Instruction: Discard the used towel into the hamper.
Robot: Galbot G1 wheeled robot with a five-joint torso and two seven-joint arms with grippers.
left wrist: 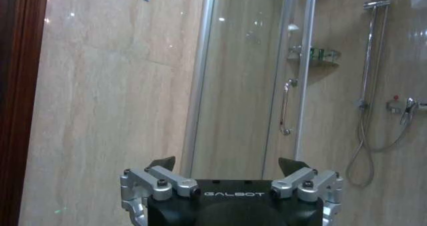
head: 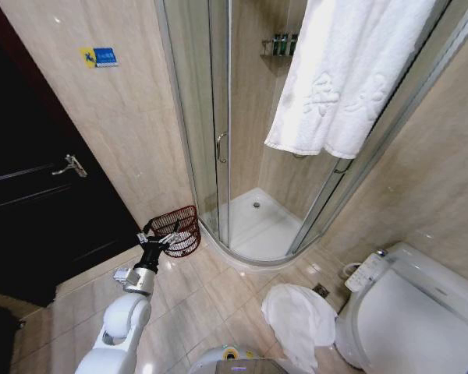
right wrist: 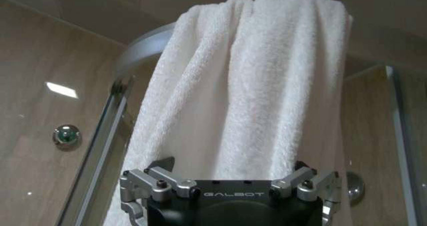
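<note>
Towel (right wrist: 253,85) hangs draped over the shower rail, far right; soft, limp terry, probably light, best pinched at a hanging fold. Right gripper (right wrist: 229,165) faces it, fingers spread. Left gripper (head: 162,236), fingers spread, hovers beside the hamper (head: 181,231).

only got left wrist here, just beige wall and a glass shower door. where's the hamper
Observer: The dark reddish-brown open-weave hamper sits on the floor beside the glass shower enclosure, just ahead of the left gripper.
Operator: and the towel
Observer: A white terry towel hangs over the enclosure's top rail, high on the robot's right.
Operator: right arm doing anything
Observer: The right gripper is open, raised close up to that hanging towel.
</note>
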